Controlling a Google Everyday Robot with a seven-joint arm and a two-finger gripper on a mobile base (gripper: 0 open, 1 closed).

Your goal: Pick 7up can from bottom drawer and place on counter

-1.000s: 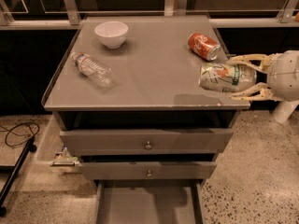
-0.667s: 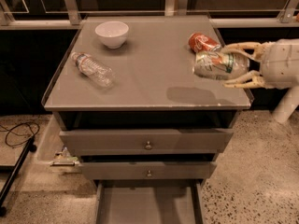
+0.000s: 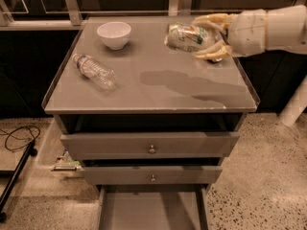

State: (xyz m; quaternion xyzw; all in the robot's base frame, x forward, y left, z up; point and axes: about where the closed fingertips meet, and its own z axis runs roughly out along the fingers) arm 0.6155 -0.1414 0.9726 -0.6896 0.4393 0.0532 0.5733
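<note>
Robotics test lab, this: speckled floor (image 3: 261,188), loose cable (image 3: 17,139), bare grey drawer cabinet (image 3: 115,145), end effector (image 3: 199,38) over the worktop's (image 3: 158,90) far right, clamping the 7up can (image 3: 184,36).

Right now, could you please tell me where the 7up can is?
In the camera view, the 7up can lies sideways in the pincer, held above the counter at its far right part, right of the white bowl.

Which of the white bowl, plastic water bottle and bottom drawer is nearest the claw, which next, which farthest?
The claw holds the 7up can over the back right of the counter.
1. White bowl, back left.
2. Plastic water bottle, left side, lying down.
3. Bottom drawer, open, below the front.
</note>
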